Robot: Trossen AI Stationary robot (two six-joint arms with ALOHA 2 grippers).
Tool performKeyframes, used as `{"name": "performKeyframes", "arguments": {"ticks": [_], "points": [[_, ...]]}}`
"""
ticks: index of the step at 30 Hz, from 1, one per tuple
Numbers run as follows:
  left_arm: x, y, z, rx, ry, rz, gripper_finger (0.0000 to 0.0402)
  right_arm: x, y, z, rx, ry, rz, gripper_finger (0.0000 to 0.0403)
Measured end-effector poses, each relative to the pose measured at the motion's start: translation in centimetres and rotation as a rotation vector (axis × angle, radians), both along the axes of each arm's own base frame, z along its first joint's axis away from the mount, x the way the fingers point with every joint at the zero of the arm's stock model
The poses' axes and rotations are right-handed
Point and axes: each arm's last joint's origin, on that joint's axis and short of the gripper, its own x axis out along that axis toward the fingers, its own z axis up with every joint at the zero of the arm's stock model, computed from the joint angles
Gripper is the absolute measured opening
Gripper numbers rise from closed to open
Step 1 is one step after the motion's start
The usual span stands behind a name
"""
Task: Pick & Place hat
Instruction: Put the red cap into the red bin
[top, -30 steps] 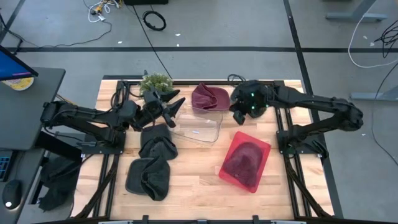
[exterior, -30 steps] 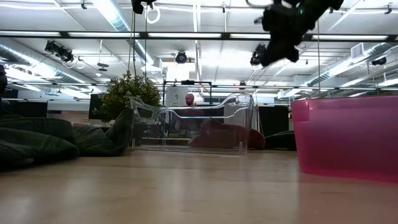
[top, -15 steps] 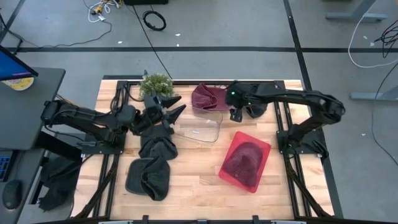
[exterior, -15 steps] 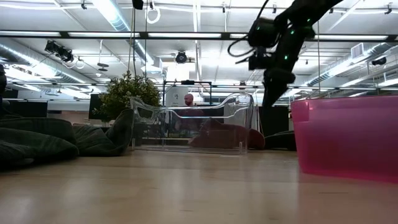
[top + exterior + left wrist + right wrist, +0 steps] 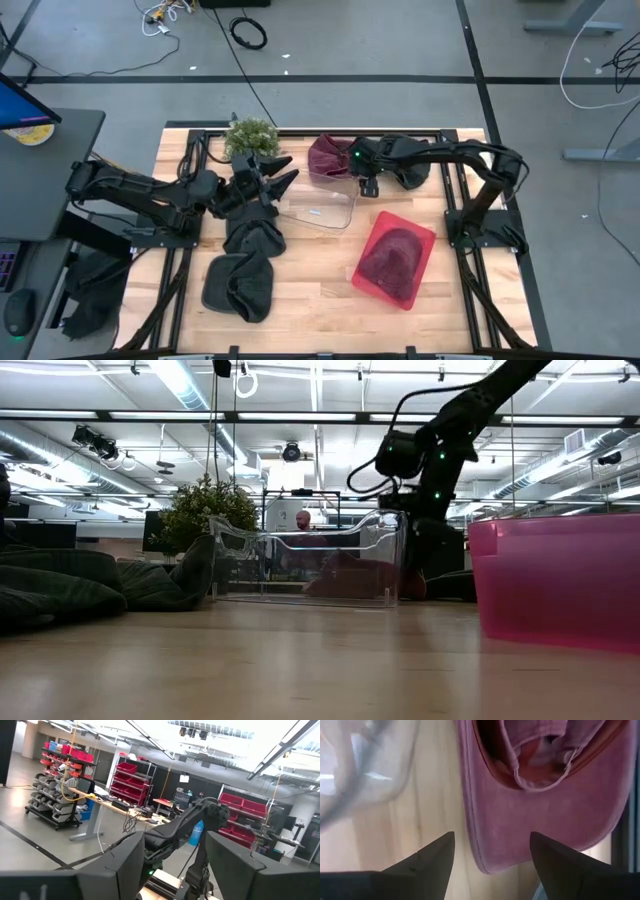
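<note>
High view coverage shows the maroon hat (image 5: 332,157) lying on the wooden surface (image 5: 320,290) at its far edge, just beside the clear plastic bin (image 5: 318,205). The right gripper (image 5: 362,178) is positioned at the hat's near side, with its fingers (image 5: 427,857) spread apart and nothing held between them. In the right wrist view, the hat's brim is seen directly ahead, with the crown opening facing the camera. The hat is judged to be light, soft fabric that will fold and sag when lifted; the stiffer brim edge is recommended as the hold point. The left gripper (image 5: 272,172) is stationed over the dark hats (image 5: 250,232), fingers apart and empty.
</note>
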Motion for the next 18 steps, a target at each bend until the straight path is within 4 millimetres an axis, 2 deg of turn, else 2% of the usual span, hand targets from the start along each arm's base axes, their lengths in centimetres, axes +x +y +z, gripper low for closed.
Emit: {"name": "performKeyframes", "arguments": {"ticks": [4, 6, 9, 14, 15, 18], "points": [[0.0, 0.1, 0.0, -0.006, 0.001, 0.021, 0.0216, 0.0, -0.7, -0.9, 0.003, 0.015, -0.016, 0.0256], [0.0, 0.1, 0.0, -0.007, 0.001, 0.027, 0.0216, 0.1, -1.0, -1.2, 0.004, 0.015, -0.024, 0.0239], [0.0, 0.1, 0.0, -0.008, 0.002, 0.031, 0.0216, -0.1, -1.4, -1.6, 0.012, 0.025, -0.043, 0.0185], [0.0, 0.1, 0.0, -0.008, 0.003, 0.032, 0.0216, -0.4, -1.9, -1.4, 0.020, 0.007, -0.115, 0.0030], [0.0, 0.1, 0.0, -0.008, 0.003, 0.033, 0.0216, -0.5, -1.9, -1.1, 0.018, 0.002, -0.133, 0.0018], [0.0, 0.1, 0.0, -0.007, 0.003, 0.033, 0.0216, -1.1, -1.9, -0.2, -0.010, 0.007, -0.188, 0.0015]]}}
